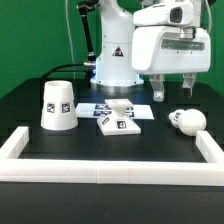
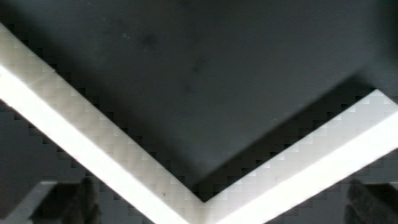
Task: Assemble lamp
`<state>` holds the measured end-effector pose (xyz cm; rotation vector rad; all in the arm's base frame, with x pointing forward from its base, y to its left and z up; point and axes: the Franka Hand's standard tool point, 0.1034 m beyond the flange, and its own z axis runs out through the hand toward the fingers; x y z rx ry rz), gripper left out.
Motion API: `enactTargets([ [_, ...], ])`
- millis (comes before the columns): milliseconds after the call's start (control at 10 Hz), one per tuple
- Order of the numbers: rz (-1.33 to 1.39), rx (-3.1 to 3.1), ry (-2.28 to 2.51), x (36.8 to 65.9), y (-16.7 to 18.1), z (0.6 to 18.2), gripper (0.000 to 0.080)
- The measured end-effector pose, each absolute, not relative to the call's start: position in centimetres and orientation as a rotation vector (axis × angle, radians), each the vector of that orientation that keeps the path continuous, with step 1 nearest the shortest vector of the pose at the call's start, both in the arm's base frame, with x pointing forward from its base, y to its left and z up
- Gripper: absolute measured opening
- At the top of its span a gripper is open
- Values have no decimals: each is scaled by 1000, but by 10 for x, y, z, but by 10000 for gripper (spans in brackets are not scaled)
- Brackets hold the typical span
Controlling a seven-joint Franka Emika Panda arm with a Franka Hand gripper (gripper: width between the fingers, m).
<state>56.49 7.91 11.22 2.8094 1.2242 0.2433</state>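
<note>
The white tapered shade [image 1: 58, 105] stands on the black table at the exterior view's left. The flat square base [image 1: 120, 123] lies in the middle. The round-headed bulb [image 1: 187, 121] lies on its side at the right. All three carry black-and-white tags. My gripper [image 1: 173, 92] hangs open and empty above the table, just above and slightly left of the bulb. In the wrist view the gripper [image 2: 210, 205] shows only as two dark fingertips [image 2: 50, 200] at the frame's edge, and no lamp part is in sight.
The long white rail frame [image 1: 110, 166] runs along the table's front and both sides; one of its corners [image 2: 196, 195] fills the wrist view. The marker board [image 1: 112, 106] lies behind the base. The arm's pedestal [image 1: 115, 65] stands at the back.
</note>
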Motion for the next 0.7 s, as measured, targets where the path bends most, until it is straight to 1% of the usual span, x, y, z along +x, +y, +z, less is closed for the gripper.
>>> enactTargets([
  [400,241,2801,1222,565,77,112,699],
  [500,250,2822,1176,560,74,113,699],
  [700,235,2844,1120,543,58,111,699],
])
